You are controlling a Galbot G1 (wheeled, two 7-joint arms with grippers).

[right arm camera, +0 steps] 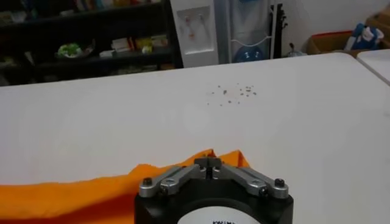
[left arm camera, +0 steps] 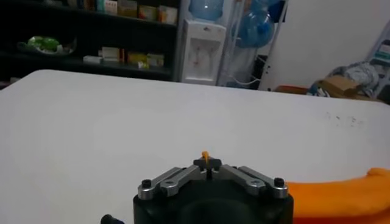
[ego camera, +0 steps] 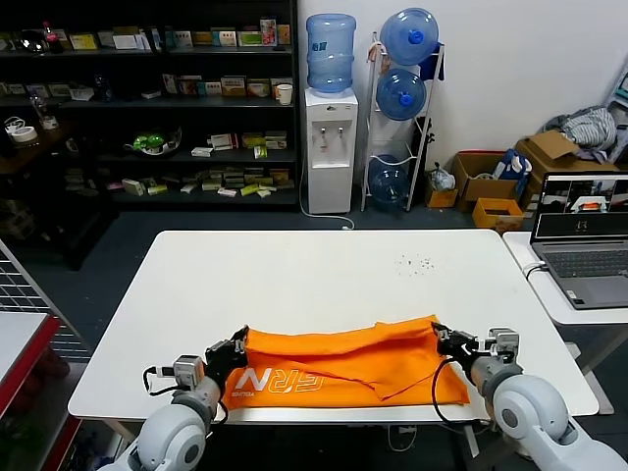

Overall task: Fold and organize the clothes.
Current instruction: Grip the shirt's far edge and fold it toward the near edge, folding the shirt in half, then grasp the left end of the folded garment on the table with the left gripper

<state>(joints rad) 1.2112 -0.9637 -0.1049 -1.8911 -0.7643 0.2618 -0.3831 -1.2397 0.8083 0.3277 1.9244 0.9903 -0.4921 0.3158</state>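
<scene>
The bright orange T-shirt (ego camera: 343, 363) lies folded into a long band across the front of the white table (ego camera: 294, 275), with white lettering (ego camera: 280, 381) showing at its front left. My left gripper (ego camera: 235, 351) is shut on the shirt's left end; in the left wrist view (left arm camera: 207, 163) a small tip of orange fabric pokes out between the closed fingertips, and the shirt (left arm camera: 341, 195) runs off to one side. My right gripper (ego camera: 442, 339) is shut on the shirt's far right corner; in the right wrist view (right arm camera: 209, 164) the shirt (right arm camera: 61, 198) lies just beyond and beside the jaws.
Small dark specks (ego camera: 417, 263) dot the table's far right. An open laptop (ego camera: 584, 231) sits on a side table to the right. Shelves, a water dispenser (ego camera: 329, 147) and cardboard boxes stand behind. The shirt lies close to the table's front edge.
</scene>
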